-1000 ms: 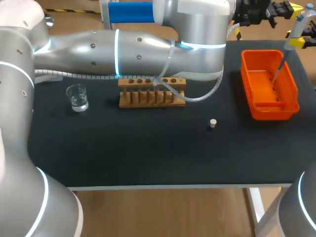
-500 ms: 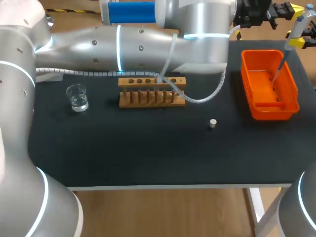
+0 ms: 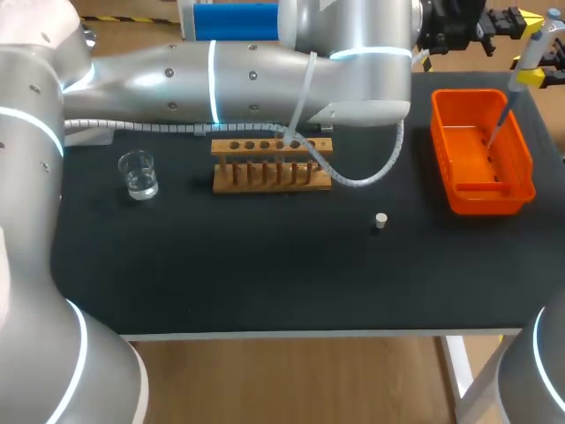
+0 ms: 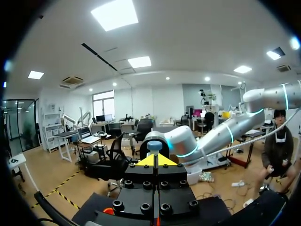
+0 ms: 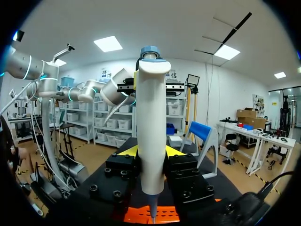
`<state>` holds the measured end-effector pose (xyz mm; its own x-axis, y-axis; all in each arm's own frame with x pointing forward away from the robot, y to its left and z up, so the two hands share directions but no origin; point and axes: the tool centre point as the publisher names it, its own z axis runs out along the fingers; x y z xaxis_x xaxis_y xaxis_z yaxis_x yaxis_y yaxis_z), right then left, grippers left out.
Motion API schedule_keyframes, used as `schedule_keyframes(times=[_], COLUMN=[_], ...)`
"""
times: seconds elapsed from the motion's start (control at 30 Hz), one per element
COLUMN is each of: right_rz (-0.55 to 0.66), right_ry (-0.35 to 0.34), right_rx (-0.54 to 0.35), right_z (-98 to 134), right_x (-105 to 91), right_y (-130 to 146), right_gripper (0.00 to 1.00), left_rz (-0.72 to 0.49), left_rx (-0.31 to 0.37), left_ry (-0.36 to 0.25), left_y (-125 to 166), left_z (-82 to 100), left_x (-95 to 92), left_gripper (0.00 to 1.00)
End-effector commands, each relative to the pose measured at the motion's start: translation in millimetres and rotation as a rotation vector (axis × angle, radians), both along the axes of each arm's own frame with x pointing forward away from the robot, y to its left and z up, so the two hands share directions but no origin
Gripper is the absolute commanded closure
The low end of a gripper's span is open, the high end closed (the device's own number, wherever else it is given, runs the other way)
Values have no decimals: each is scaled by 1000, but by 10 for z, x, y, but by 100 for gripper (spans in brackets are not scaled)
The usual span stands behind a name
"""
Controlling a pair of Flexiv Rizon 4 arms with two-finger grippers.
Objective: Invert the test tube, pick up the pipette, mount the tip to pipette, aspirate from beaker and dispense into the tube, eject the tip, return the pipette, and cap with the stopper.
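My right gripper (image 5: 151, 162) is shut on the white pipette (image 5: 151, 127), which stands upright between its fingers. In the head view the pipette (image 3: 531, 49) hangs at the far right with its thin lower end (image 3: 494, 132) over the orange bin (image 3: 459, 190). My left arm reaches across the back of the table. Its shut gripper (image 4: 154, 160) has its yellow tips right by the pipette's blue-grey top knob (image 4: 154, 146). Near the left side stands the beaker (image 3: 139, 174) with clear liquid. The small stopper (image 3: 380, 221) lies on the mat. I cannot make out the test tube.
The wooden tube rack (image 3: 272, 166) stands mid-table, partly crossed by my left arm's hose (image 3: 353, 177). The black mat (image 3: 265, 265) covers the table up to its front edge.
My left arm's body has shifted toward the back, uncovering more of the rack. The pipette and the right gripper have kept still.
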<state>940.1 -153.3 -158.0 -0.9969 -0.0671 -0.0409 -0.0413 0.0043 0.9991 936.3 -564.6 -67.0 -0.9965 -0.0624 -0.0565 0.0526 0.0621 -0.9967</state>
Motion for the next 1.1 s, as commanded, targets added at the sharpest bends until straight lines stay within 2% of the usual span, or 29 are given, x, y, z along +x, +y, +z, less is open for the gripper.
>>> schedule_keyframes(times=[0.03,0.63,1.1], right_rz=[1,1,1], right_ry=[-1,-1,-1], right_rx=[-1,-1,-1], right_z=[33,33,33], right_x=[0,0,0], right_y=[0,0,0], right_gripper=[100,100,100], left_rz=[19,1,0], left_rx=[-2,25,20], left_ry=[-5,-1,39], left_y=[-57,-81,-36], left_z=[-79,-261,-417], left_x=[-32,-45,-16], left_gripper=[100,100,100])
